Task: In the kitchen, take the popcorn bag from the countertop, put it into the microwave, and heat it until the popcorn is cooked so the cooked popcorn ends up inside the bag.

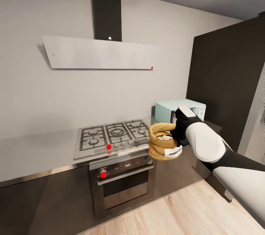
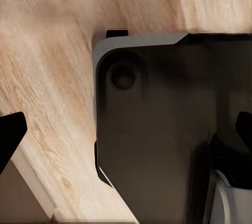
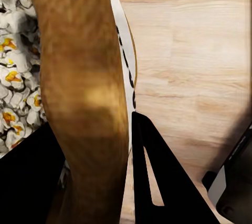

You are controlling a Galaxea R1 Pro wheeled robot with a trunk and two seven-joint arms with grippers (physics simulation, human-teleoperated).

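Popcorn bag (image 1: 163,146) held in air just off countertop (image 1: 36,150) edge, right of gas hob (image 1: 112,135), in front of mint microwave (image 1: 178,111). Bag upright, rolled rim up, white label facing front. Popcorn (image 1: 164,137) inside, white-yellow, puffed. Right gripper (image 3: 94,182) clamped on bag wall: one dark finger inside, one outside against label. Left gripper (image 2: 10,137): two dark fingertips in frame, wide apart, open. Built-in oven (image 1: 123,180) under hob. Wood floor (image 1: 191,213) below. Range hood (image 1: 99,53) on grey wall.
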